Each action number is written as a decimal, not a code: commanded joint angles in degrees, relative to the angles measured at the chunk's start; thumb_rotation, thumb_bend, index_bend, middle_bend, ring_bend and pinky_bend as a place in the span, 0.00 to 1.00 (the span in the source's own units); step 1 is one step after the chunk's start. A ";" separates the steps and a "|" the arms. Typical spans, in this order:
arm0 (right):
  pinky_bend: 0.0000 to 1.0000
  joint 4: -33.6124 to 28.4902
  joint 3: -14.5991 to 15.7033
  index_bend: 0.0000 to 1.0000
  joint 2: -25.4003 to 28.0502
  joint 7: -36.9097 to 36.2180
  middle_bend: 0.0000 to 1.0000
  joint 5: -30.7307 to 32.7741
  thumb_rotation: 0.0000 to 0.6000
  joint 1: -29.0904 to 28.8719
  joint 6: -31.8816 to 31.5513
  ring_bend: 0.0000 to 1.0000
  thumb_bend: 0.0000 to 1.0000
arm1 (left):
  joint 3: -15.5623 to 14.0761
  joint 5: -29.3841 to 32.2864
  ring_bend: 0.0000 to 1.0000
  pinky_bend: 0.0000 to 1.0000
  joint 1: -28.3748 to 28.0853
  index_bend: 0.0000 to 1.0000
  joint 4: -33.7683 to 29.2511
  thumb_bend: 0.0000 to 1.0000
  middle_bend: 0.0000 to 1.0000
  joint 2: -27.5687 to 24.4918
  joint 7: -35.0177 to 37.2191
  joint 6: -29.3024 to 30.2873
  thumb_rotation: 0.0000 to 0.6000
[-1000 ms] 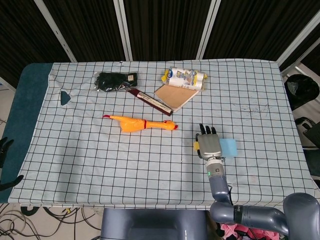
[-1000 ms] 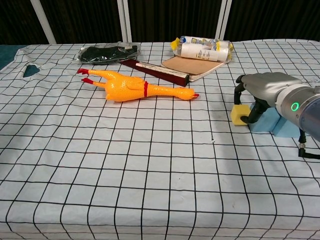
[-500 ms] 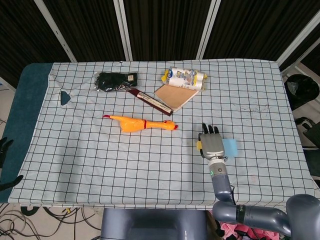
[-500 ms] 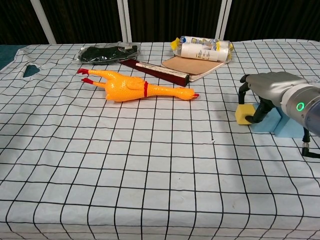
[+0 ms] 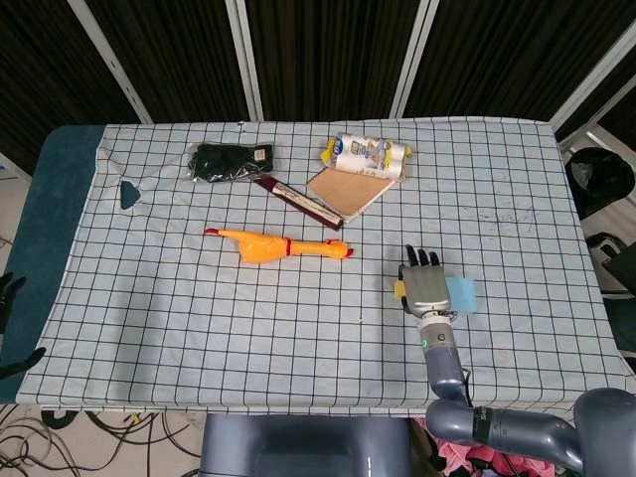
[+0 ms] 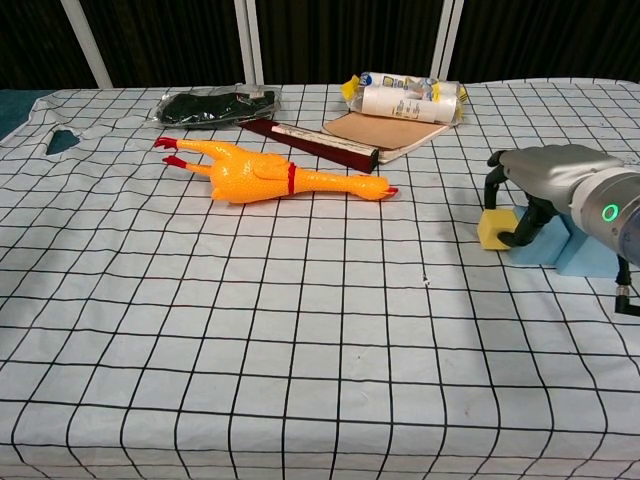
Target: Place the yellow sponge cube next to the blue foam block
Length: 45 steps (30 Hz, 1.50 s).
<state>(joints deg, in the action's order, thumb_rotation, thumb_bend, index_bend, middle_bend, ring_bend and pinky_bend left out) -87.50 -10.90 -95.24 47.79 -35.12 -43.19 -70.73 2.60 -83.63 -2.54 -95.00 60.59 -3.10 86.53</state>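
The yellow sponge cube sits on the checked cloth, its right side against the blue foam block. My right hand arches over the cube and grips it, a finger at its back and thumb at its front. From the head view the right hand covers most of the yellow sponge cube, and the blue foam block shows just right of it. Dark fingers of my left hand show at the far left edge, off the table and mostly cut off.
A rubber chicken lies mid-table. Further back are a notebook, a dark red ruler case, a snack packet and a black bundle. The table's right edge is well away from the block.
My right hand has moved a little to the right with the yellow cube in it, pushing the blue block along with it.
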 commanded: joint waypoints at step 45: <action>0.09 -6.53 1.32 0.24 1.78 4.15 0.02 -0.86 1.00 0.60 -0.93 0.06 0.31 | -0.06 -0.17 0.00 0.00 0.00 0.09 -0.09 0.14 0.03 -0.24 0.33 -0.17 1.00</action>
<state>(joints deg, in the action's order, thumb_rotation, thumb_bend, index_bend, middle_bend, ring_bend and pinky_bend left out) -93.81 -9.74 -93.52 51.76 -35.81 -42.54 -71.55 2.54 -83.80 -2.54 -95.09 60.36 -2.76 86.36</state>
